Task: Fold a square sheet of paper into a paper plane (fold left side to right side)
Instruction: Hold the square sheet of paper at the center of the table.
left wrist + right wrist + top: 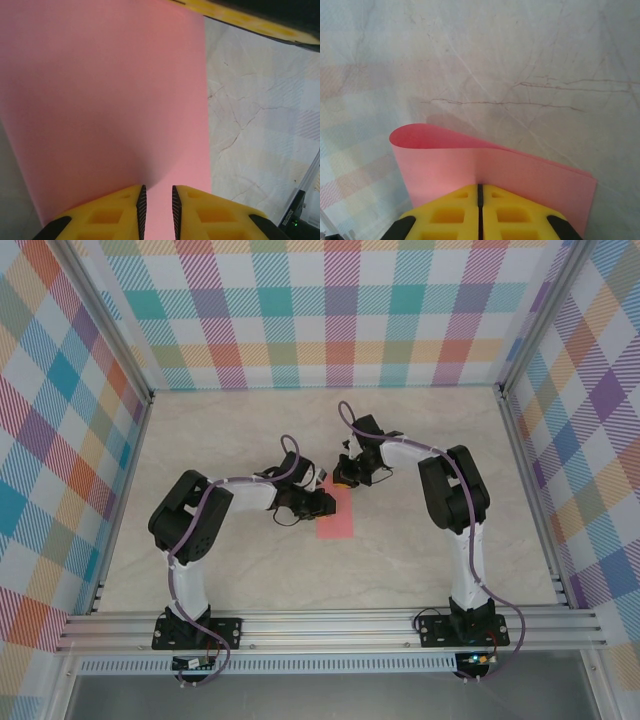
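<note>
Right up close, the right gripper has its two yellow fingers shut tight together, with nothing between them. Its tips seem to press down on the square sheet of paper, but I cannot be sure they touch it, because the fingers hide that spot.

From above, the pink paper lies near the middle of the table, between the two arms. It is bent over on itself, so it looks like a thin strip. One long side is a soft round hump, not a sharp line yet.

The left gripper has its fingers a little apart, and pink paper shows through the gap. It holds nothing that I can see.

I think the side-to-side fold is half done. The paper is over, but the crease is not made. Next, the hump needs to be pushed flat and rubbed along, with the edges lined up. If the paper slips, the fold goes crooked.

No box or bowl is used. The paper sits bare on the table.
</note>
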Controlling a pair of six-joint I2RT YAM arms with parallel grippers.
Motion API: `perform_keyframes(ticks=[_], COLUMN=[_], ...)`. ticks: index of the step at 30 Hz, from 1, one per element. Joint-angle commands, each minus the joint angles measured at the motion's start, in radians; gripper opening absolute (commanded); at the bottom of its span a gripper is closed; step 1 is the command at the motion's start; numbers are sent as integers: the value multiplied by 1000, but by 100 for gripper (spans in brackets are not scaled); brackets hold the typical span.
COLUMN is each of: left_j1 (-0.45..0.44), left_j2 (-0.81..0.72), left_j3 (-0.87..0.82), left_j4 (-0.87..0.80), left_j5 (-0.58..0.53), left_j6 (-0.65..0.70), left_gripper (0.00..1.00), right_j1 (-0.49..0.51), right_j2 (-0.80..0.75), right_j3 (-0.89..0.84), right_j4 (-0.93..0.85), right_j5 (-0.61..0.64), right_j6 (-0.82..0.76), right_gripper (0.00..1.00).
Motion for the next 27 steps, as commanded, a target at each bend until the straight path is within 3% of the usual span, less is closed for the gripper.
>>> perform_keyframes(ticks=[1,5,8,18,21,27], left_j1=[3,-2,-3,-12,-14,-15], left_j2=[12,8,-2,-2,-2,-8], left_j3=[-8,-35,-65,-66,-59,-49], left_j4=[26,-2,19,30,24,16], left_j5=[-14,-48,-56,-61,-62,-65], left_j6=[6,22,9,-8,-6,-6], left_gripper=[23,23,23,22,22,22], right_j1=[5,1,1,49,79,112], right_j2=[15,-36,-119,-409,-422,-338], right_j3=[61,134,97,-417,-504,-495], right_j4=[-41,-101,-114,87,171,178], right_j5=[44,64,83,8,-19,-11], right_j6=[-41,-72,-85,34,79,104], right_gripper=[10,17,20,9,9,8])
